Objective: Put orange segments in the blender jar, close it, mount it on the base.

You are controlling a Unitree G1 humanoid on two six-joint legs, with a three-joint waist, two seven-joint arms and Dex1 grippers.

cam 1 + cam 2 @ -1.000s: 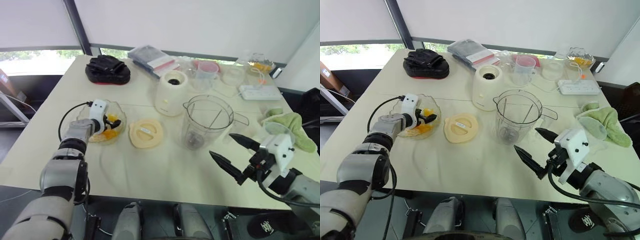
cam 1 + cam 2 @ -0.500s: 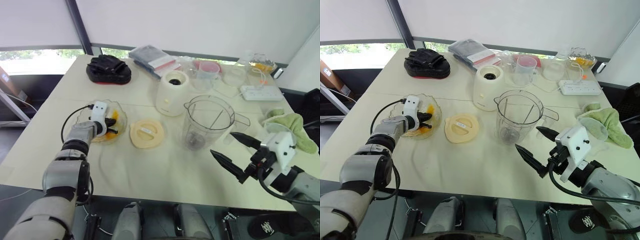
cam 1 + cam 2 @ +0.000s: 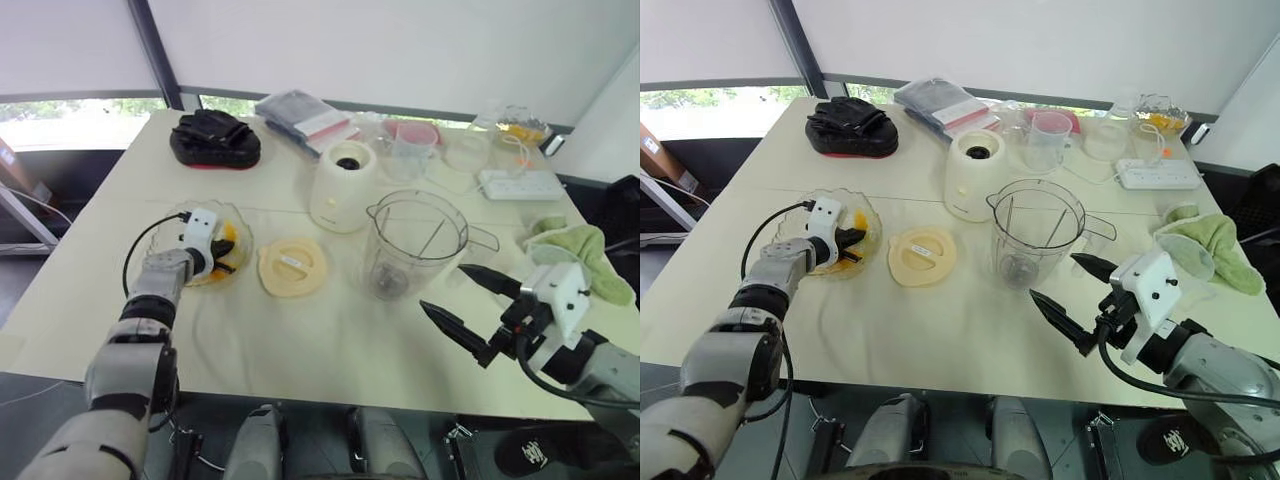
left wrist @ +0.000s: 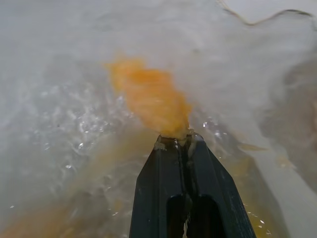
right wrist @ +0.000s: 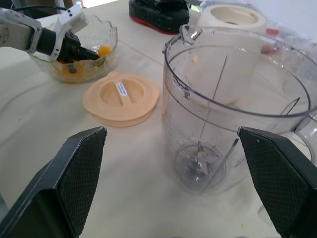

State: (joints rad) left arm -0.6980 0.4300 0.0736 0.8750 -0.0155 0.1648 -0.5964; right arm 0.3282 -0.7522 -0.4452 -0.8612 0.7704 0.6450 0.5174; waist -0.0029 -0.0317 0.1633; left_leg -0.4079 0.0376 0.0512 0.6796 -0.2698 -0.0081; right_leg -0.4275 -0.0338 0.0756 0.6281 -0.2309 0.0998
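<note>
Left gripper (image 4: 174, 144) in glass dish (image 3: 178, 222), fingers pinched on orange segment (image 4: 151, 99) — first piece taken for loading. Jar (image 3: 412, 240) kept open mid-table beside lid (image 3: 292, 266) and base (image 3: 343, 186). Right gripper (image 3: 470, 305) fingers spread wide, nothing held — parked near jar

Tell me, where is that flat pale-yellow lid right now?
In the left eye view the lid lies flat on the table, between the glass dish on the robot's left and the blender jar on its right.

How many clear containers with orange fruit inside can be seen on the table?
2. The scalloped glass dish is at the table's left side, where the left claw is. A small clear container stands at the far right edge. Others may be hidden behind clutter.
</note>
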